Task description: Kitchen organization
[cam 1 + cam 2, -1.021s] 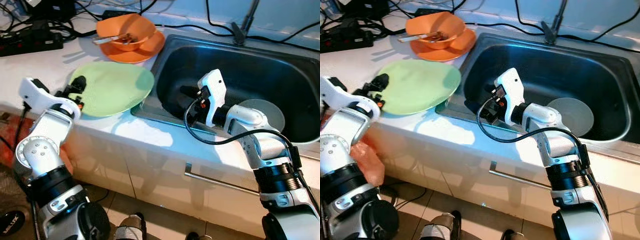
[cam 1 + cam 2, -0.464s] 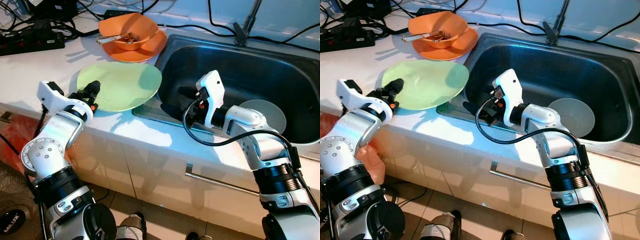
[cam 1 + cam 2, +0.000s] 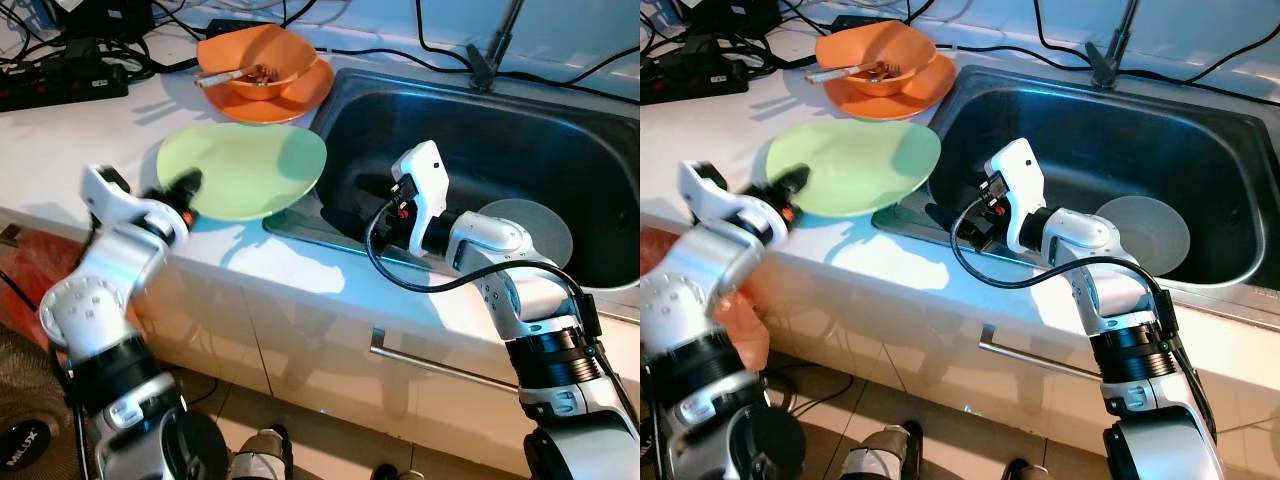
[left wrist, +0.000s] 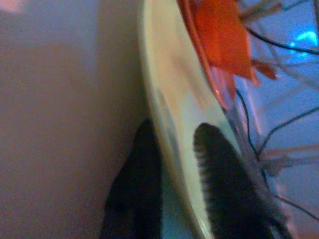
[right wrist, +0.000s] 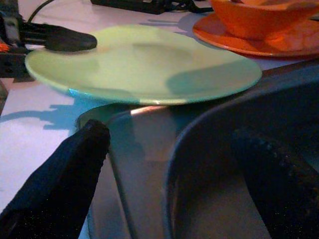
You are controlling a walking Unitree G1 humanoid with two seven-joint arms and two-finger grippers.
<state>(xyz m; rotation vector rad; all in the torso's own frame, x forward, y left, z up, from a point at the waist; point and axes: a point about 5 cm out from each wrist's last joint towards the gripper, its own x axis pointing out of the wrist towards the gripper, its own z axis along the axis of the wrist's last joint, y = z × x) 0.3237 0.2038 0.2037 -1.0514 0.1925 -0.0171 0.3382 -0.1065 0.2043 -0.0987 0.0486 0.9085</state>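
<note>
A light green plate (image 3: pixel 245 170) hangs just above the white counter, its right edge over the rim of the steel sink (image 3: pixel 520 110). My left gripper (image 3: pixel 185 185) is shut on the plate's near left rim. In the left wrist view one black finger lies under the plate (image 4: pixel 172 109) and one on top. My right gripper (image 3: pixel 378 200) is open above the sink's near left corner. The right wrist view shows its two fingers (image 5: pixel 75 164) spread wide, facing the green plate (image 5: pixel 144 69).
An orange bowl (image 3: pixel 255 60) with utensils sits on an orange plate behind the green one. A grey round dish (image 3: pixel 535 225) lies in the sink bottom. A power strip (image 3: pixel 60 80) and cables are at back left, the faucet (image 3: pixel 495 45) behind the sink.
The green plate has moved right toward the sink with my left gripper on it. The left arm is now blurred. The right arm has stayed in place.
</note>
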